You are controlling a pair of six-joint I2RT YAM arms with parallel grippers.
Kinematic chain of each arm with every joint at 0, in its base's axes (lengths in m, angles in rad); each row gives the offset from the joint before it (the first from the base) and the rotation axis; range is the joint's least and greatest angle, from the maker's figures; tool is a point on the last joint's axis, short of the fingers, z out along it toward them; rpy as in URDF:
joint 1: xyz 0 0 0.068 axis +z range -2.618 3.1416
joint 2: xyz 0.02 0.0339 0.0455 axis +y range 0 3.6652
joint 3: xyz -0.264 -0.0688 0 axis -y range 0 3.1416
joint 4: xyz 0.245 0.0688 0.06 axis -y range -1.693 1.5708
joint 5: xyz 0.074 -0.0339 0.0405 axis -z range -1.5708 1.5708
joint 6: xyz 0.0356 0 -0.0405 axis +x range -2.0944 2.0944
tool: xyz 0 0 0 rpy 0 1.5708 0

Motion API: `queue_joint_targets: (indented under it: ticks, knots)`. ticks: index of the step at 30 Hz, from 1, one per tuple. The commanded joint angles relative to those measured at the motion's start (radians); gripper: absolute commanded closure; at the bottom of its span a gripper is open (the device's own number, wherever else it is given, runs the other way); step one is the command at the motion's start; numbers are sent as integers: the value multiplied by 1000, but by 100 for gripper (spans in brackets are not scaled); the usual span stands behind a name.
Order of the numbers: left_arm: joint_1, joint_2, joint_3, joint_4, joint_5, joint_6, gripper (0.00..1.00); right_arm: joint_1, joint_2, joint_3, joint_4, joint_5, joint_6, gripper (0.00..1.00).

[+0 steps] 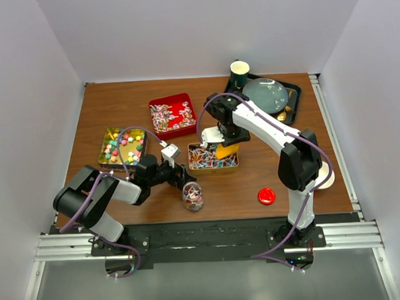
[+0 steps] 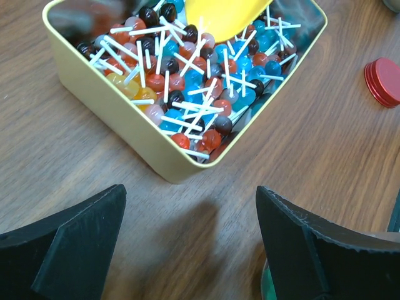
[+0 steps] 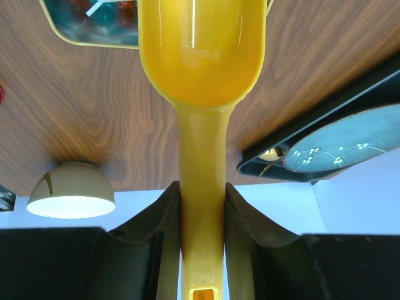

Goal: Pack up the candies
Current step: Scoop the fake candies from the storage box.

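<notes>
My right gripper [image 3: 201, 187] clamps the yellow scoop [image 3: 200, 56] over the tin [image 2: 100, 100] of candies [image 2: 187, 81]; my left gripper [image 2: 190, 200] gapes wide beside it, red lid [image 2: 382, 81] nearby.

My left gripper [image 2: 189, 199] faces the lollipop tin [image 2: 112, 109] wall at 12 o'clock, bare wood between my fingers [image 2: 75, 244], scoop [image 2: 219, 15] and right arm [image 1: 265, 124] over the tin's far end, open lane toward the lid [image 2: 382, 81] at 2 o'clock, jar [image 1: 193, 195] crowding 5 o'clock.

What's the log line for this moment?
left jaws: open, empty, near jar | right jaws: shut on yellow scoop over lollipop tin | red lid: apart from jar
</notes>
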Motion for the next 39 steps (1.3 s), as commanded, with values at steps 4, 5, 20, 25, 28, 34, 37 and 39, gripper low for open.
queue_joint_targets:
  ticks: [4, 5, 20, 25, 28, 34, 37, 39]
  knots:
    - [-16, 49, -4, -18, -9, 4, 11, 24, -5, -38, -175, 38, -47, 100]
    - [-16, 51, -5, -16, -7, 4, 11, 27, -5, -42, -171, 44, -56, 100]
    - [-14, 46, -17, -36, -79, 25, 10, 81, 96, 12, -117, 0, -56, 100]
    - [-13, 63, -16, -29, -89, 30, 9, 101, 129, 21, -92, -45, -33, 100]
    - [-13, 72, -13, -29, -84, 25, 10, 112, 156, 36, -83, -68, -9, 100]
    - [-7, 71, -11, -30, -81, 16, 10, 127, 207, 82, -80, -187, 65, 100]
    - [-1, 72, -11, -30, -79, 10, 10, 127, 196, 44, -39, -244, 102, 100]
    - [6, 74, -8, -32, -81, 7, 10, 125, 176, -13, -2, -279, 116, 100]
